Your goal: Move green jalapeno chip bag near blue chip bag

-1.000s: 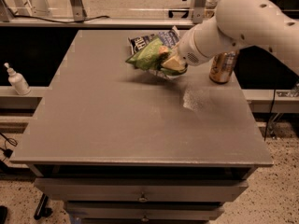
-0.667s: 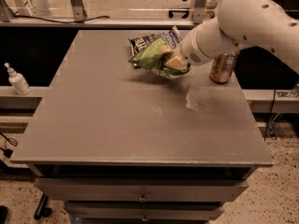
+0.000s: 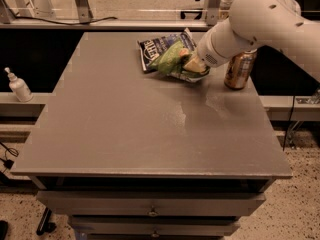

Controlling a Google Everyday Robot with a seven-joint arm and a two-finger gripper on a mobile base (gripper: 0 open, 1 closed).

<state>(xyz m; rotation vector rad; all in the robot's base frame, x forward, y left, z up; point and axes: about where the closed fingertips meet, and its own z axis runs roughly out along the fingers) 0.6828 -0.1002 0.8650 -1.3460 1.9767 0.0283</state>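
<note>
The green jalapeno chip bag [image 3: 171, 59] is crumpled and held at the far middle of the grey table [image 3: 125, 119]. My gripper [image 3: 192, 65] is shut on its right end, with the white arm reaching in from the upper right. The blue chip bag [image 3: 156, 46] lies flat just behind and left of the green bag; the green bag overlaps its near right part. Whether the green bag rests on the table or hangs just above it I cannot tell.
A gold drink can [image 3: 239, 69] stands upright right of the gripper, near the table's right edge. A white pump bottle [image 3: 19, 85] sits on a low ledge off the table's left side. Drawers run under the table's front edge.
My gripper has carried the green bag a little farther back and right, so it now overlaps the blue bag less. The can and the blue bag have not moved.
</note>
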